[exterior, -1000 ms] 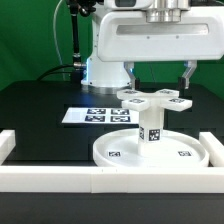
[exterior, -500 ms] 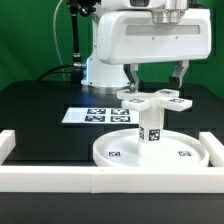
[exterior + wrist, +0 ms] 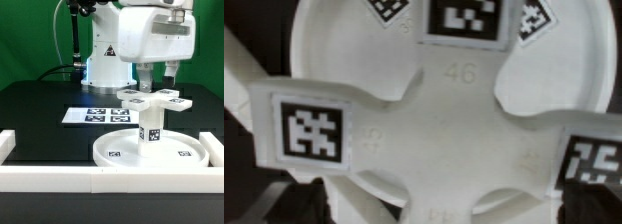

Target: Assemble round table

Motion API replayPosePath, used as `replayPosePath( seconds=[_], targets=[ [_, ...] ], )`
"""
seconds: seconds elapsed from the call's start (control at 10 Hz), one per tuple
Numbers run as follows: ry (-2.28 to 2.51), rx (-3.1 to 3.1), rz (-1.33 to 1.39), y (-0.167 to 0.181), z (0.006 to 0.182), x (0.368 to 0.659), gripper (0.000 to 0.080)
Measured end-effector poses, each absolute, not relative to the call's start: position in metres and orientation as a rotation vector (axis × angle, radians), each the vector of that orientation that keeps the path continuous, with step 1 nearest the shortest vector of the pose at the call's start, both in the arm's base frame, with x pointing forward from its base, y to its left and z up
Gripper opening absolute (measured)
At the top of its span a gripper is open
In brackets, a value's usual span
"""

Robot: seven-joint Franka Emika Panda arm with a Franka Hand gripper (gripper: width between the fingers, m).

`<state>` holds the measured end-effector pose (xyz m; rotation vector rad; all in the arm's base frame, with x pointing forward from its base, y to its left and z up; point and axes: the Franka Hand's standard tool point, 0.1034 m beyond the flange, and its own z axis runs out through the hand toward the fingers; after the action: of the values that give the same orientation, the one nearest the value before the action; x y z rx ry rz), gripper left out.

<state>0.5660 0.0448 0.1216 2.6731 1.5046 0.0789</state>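
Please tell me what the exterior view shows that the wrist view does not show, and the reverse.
Only the exterior view shows the pincer above the assembly, the short post standing upright on the round disc, the marker board behind it, and the white border wall in front. Only the wrist view shows the cross-shaped piece from directly above, close enough to read the number 46 on its hub. Both show the cross-shaped piece with its tags and the disc beneath it.
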Motion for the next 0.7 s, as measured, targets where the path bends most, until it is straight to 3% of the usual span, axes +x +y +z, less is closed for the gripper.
replayPosePath(
  seconds=[0.7],
  targets=[
    [2.064, 2.202, 0.015, 0.0399, 0.116, 0.5652, 0.0649]
  ],
)
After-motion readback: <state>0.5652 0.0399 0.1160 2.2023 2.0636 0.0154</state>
